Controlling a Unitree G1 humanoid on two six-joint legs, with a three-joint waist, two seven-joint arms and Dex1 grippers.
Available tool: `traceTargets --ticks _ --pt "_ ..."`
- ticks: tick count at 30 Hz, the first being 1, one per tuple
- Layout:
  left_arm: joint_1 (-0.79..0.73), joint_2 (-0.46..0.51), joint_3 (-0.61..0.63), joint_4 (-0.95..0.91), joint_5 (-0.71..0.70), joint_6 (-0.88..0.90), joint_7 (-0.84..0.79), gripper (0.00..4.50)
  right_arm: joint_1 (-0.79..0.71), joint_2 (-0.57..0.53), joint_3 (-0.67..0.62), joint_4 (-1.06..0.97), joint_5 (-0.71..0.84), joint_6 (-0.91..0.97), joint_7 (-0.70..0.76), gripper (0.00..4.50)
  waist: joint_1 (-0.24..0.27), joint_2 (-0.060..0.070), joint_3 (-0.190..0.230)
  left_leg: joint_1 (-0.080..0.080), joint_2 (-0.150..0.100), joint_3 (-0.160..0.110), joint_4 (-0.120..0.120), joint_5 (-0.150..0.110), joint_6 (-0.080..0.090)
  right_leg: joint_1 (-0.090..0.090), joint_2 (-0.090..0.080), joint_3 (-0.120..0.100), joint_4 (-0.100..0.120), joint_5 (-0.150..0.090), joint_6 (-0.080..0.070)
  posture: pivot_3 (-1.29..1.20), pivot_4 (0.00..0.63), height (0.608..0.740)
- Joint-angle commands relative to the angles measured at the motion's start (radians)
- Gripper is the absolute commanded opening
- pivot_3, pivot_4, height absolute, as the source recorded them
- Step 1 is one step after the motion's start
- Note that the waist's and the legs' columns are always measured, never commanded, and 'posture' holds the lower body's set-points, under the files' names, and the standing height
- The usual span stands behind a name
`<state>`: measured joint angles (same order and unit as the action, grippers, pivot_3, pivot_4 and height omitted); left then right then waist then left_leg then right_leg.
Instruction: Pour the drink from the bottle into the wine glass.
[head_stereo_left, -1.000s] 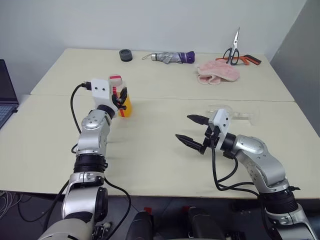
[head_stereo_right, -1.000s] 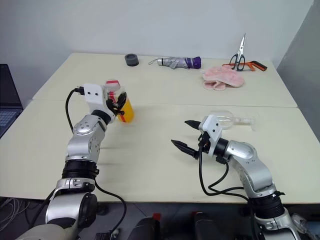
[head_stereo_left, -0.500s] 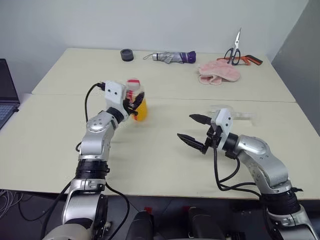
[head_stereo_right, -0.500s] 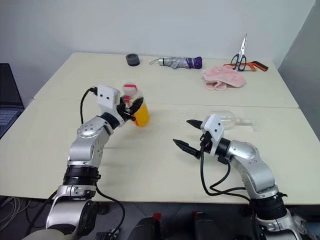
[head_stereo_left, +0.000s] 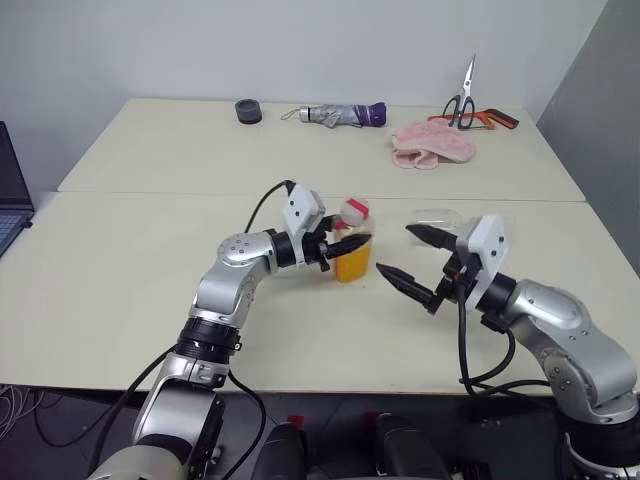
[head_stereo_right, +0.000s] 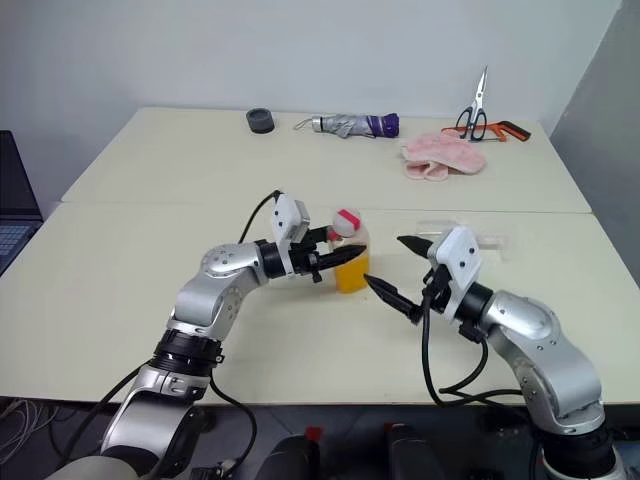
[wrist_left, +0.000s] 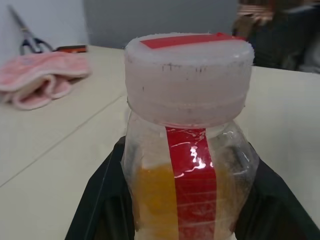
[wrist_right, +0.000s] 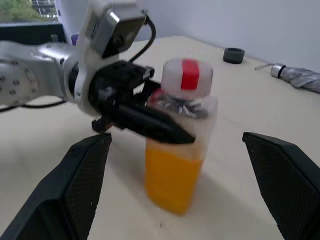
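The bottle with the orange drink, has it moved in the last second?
Yes. The bottle went right, away from the black ring side toward the pink cloth side.

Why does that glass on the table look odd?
The wine glass lies on its side on the table, beyond the open right hand, instead of standing. The left hand holds the capped bottle upright; nothing looks spilled.

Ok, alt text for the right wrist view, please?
The left claw grips a capped bottle of orange drink upright above the cream table. The right claw's two black fingers stand wide apart on either side of it.
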<state>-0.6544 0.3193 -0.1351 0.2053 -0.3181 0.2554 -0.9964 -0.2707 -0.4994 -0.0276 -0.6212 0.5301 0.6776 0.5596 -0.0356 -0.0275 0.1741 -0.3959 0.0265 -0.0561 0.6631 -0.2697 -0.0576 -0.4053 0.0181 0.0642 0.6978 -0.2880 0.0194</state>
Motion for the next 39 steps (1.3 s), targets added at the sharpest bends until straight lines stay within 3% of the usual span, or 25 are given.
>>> traceTargets --ticks 1,20,23,29,35,39 --pt "-0.049 -0.011 0.005 -0.024 -0.061 0.002 -0.084 1.89 -0.063 0.012 -0.033 -0.041 0.064 0.067 -0.048 4.5 0.002 0.0 0.0 0.0 0.0 0.0 0.0 0.0 0.0 0.0 0.0 0.0 0.0 0.0 0.0 0.0 0.15 0.74" --pt "-0.06 -0.011 -0.03 0.001 -0.008 -0.049 -0.179 1.89 -0.18 0.06 0.096 0.057 -0.016 0.034 -0.076 4.5 0.003 0.0 0.0 -0.001 -0.001 0.0 0.0 0.0 0.0 0.0 0.0 0.0 -0.001 0.0 0.0 0.0 0.15 0.74" --pt "-0.061 -0.011 -0.03 0.002 -0.003 -0.055 -0.18 1.89 -0.188 0.069 0.109 0.075 -0.031 0.02 -0.073 3.91 0.003 0.0 0.0 -0.001 -0.001 0.0 0.0 0.0 0.0 0.0 0.0 0.0 -0.001 0.0 0.0 0.0 0.15 0.74" --pt "-0.06 -0.01 -0.029 0.003 0.004 -0.06 -0.184 1.89 -0.194 0.082 0.122 0.094 -0.04 -0.002 -0.046 1.87 0.003 0.0 0.0 -0.001 0.0 0.0 0.0 0.0 0.0 0.0 0.0 0.0 -0.001 0.0 0.0 0.0 0.15 0.74" --pt "-0.068 -0.006 -0.025 0.0 -0.004 -0.056 -0.197 1.89 -0.212 0.048 0.154 0.141 -0.023 -0.058 0.092 1.88 0.003 0.0 0.0 -0.001 -0.001 0.0 0.0 0.0 0.0 0.0 0.0 0.0 -0.001 0.0 0.0 0.0 0.15 0.74" --pt "-0.085 0.015 -0.026 -0.017 -0.031 -0.032 -0.266 1.89 -0.34 -0.074 0.179 0.375 -0.033 -0.207 0.455 1.88 0.002 0.001 0.001 -0.001 -0.001 0.001 0.0 0.0 0.0 0.0 0.0 0.0 -0.001 0.0 0.0 0.0 0.15 0.74"
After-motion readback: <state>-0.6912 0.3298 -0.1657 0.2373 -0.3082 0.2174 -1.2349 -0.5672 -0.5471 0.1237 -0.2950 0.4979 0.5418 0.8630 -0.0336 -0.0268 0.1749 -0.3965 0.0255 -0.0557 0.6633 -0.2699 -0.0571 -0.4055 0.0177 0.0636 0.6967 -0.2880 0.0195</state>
